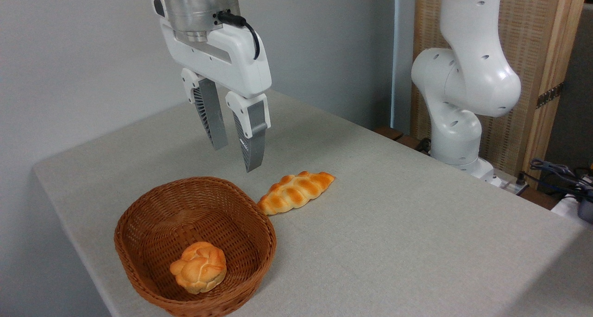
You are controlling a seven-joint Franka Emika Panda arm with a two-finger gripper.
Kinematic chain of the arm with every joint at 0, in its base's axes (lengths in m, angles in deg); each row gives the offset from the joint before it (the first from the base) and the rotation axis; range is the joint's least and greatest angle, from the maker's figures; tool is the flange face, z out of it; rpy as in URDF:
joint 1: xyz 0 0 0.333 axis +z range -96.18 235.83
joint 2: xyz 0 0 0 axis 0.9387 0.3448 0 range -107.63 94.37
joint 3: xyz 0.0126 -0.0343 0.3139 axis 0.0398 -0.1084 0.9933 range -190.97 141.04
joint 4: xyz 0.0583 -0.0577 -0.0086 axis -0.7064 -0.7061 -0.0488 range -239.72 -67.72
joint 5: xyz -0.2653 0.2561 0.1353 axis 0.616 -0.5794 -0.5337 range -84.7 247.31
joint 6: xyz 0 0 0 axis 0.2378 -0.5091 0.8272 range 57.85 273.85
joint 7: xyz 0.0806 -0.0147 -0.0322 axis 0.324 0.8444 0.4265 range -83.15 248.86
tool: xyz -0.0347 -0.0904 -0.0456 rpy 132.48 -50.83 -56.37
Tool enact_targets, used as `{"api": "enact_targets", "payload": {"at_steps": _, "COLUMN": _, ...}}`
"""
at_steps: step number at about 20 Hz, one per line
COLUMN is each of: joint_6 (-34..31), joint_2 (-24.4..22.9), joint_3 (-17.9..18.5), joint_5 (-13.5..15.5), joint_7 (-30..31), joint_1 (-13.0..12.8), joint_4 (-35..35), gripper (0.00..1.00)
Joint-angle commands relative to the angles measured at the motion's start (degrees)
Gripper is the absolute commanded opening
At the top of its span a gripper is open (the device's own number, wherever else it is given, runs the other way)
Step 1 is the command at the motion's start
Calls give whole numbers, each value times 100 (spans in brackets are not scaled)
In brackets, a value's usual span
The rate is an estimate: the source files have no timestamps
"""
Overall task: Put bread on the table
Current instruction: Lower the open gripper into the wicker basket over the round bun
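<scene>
1. The gripper (pixel 236 158) hangs in the air above the table (pixel 394 224), over the part between the far left edge and the basket (pixel 139 224).
2. Its two fingers (pixel 252 141) point down and stand wide apart, with a wide gap between them; they hold nothing and touch nothing.
3. The fingertips are above the far rim of the basket and a little to the left of the braided loaf (pixel 296 192).
4. The bread (pixel 199 267) lies inside the basket, on its bottom, in the part nearest to the camera.
5. The basket stands on the table near the front left corner, close to the left edge.
6. The braided loaf lies flat on the cloth; its left end is just beside the right rim of the basket, and whether it touches the rim cannot be told.
7. The white body of the arm (pixel 463 90) stands behind the far right edge of the table.
</scene>
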Motion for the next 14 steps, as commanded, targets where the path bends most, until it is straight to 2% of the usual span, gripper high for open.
{"api": "enact_targets", "payload": {"at_steps": 1, "joint_6": -134, "joint_2": -44, "joint_3": 61, "joint_5": 56, "joint_7": 17, "joint_1": -26, "joint_4": -19, "gripper": 100}}
{"api": "enact_targets", "payload": {"at_steps": 3, "joint_6": 14, "joint_2": -70, "joint_3": 87, "joint_5": 21, "joint_7": 17, "joint_1": -26, "joint_4": -247, "gripper": 100}}
{"api": "enact_targets", "payload": {"at_steps": 10, "joint_6": 2403, "joint_2": -676, "joint_3": 219, "joint_5": 21, "joint_7": 17, "joint_1": -35, "joint_4": -1890, "gripper": 100}}
{"api": "enact_targets", "payload": {"at_steps": 14, "joint_6": 3432, "joint_2": -616, "joint_3": 255, "joint_5": 65, "joint_7": 17, "joint_1": -35, "joint_4": -2409, "gripper": 100}}
